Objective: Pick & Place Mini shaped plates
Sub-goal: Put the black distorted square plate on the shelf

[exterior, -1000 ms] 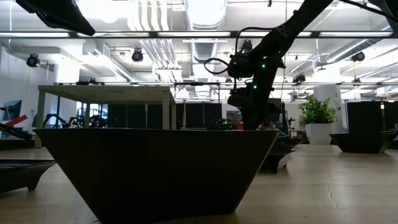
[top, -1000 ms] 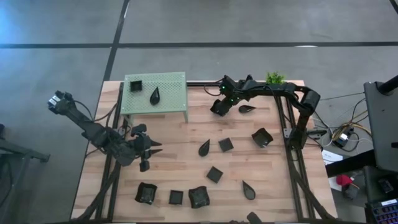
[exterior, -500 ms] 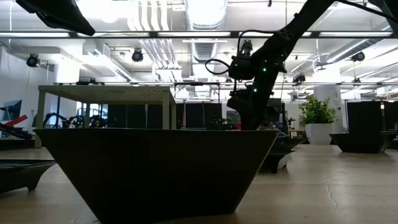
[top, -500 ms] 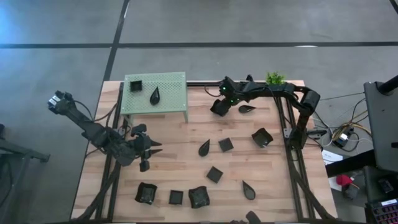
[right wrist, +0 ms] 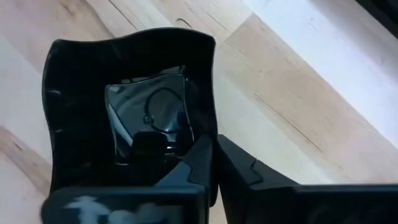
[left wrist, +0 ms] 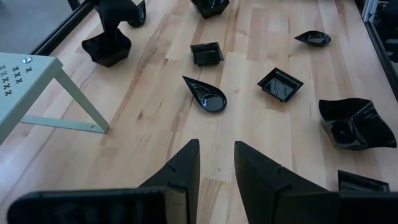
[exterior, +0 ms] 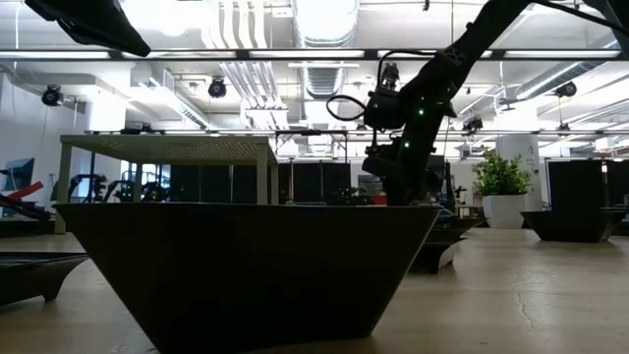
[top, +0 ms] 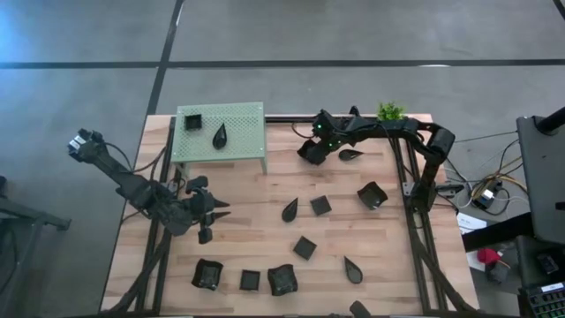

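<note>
The right gripper (right wrist: 211,165) is pinched shut on the rim of a square plate (right wrist: 134,106) at the table's twelve o'clock, just right of the green stand (top: 221,134). The left gripper (left wrist: 214,165) waits open at eight o'clock.

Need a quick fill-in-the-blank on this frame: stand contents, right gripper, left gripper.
1. The green stand carries ___ black dishes.
2. The right gripper is shut on the rim of a ___ dish.
3. The left gripper, near the table's left edge, holds ___.
4. The potted plant stands at the table's ___ edge.

Missing words: two; square; nothing; far
</note>
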Tool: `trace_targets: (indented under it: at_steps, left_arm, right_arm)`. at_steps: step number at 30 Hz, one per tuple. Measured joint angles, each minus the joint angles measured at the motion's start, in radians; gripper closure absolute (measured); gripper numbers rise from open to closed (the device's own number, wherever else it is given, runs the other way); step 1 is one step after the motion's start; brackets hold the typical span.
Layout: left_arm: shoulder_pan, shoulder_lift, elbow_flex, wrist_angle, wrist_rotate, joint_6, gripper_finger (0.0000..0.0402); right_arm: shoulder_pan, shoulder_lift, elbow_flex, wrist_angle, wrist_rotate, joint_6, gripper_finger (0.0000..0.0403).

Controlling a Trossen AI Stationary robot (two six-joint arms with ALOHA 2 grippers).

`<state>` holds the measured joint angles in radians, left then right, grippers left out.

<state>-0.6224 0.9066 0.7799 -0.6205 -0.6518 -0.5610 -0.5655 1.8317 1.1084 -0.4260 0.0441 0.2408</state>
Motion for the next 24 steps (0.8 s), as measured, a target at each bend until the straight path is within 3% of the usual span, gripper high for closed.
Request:
trace_targets:
  at_steps: [16, 24]
  left_arm:
    - [0.0, 0.0, 0.0, 0.0, 0.0, 0.0, 0.0307]
    - [0.0, 0.0, 0.0, 0.0, 0.0, 0.0, 0.0307]
  right_arm:
    - [0.036, -0.201, 0.095, -0.016, 0.037, -0.008, 0.0395]
    - [0.061, -0.199, 0.276, -0.05, -0.022, -0.012, 0.0395]
